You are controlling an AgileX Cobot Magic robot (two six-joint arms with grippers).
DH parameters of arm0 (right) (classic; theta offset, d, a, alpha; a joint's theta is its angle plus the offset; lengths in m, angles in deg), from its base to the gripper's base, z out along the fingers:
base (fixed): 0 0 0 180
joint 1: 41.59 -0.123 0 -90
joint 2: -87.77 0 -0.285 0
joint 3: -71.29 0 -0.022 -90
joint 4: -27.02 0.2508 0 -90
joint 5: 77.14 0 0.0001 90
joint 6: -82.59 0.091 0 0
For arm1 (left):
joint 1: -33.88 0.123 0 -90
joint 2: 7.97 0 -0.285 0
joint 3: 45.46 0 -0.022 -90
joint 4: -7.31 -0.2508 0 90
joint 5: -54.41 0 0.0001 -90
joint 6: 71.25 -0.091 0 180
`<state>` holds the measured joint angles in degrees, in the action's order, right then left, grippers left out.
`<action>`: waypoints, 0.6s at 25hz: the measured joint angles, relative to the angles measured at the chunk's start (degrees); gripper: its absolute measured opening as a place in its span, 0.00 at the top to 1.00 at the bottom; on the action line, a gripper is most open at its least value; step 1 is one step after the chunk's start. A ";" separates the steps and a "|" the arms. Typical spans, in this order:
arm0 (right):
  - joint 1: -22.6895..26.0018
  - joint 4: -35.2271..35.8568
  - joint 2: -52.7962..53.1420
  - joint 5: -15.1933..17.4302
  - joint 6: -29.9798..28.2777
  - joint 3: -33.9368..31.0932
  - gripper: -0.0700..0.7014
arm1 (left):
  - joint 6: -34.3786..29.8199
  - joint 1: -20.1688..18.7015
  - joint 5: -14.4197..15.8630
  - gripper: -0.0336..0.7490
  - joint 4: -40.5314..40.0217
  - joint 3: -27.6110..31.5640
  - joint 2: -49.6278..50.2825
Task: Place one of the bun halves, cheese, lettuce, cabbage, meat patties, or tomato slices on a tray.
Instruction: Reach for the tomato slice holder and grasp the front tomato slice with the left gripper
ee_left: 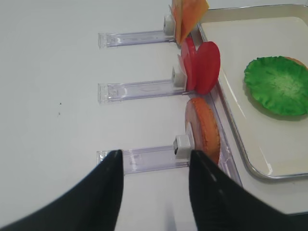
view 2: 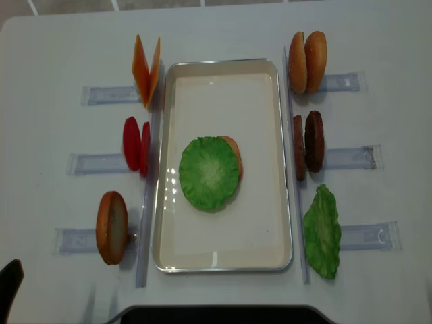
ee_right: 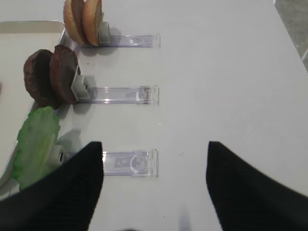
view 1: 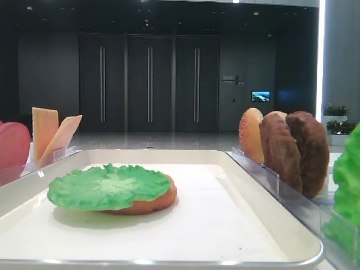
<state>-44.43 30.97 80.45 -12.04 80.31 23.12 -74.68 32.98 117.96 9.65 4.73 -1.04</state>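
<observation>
No legible text or labels. Lettuce (view 2: 209,173) sits on bun half (view 2: 233,155) in tray (view 2: 223,260). Left gripper (ee_left: 154,166) open, empty; right gripper (ee_right: 155,159) open, empty.

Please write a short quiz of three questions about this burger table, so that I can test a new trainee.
1. True or false: the lettuce on the tray lies on top of a bun half.
2. Which food stands in the middle rack on the tray's left side? A) patties B) tomato slices C) cheese
3. Fill in: the right gripper has its jaws ____.

Key: 1 true; 2 B; 3 open, with no food between them.
</observation>
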 joint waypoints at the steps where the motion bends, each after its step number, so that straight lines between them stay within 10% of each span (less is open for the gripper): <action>1: 0.00 0.00 0.00 0.00 0.00 0.00 0.34 | 0.00 0.00 0.00 0.52 0.00 0.00 0.00; 15: 0.00 0.00 0.00 0.00 0.00 0.00 0.34 | 0.00 0.00 0.00 0.52 0.00 0.00 0.00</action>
<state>-44.43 30.97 80.45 -12.04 80.31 23.12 -74.68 32.98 117.96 9.65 4.73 -1.04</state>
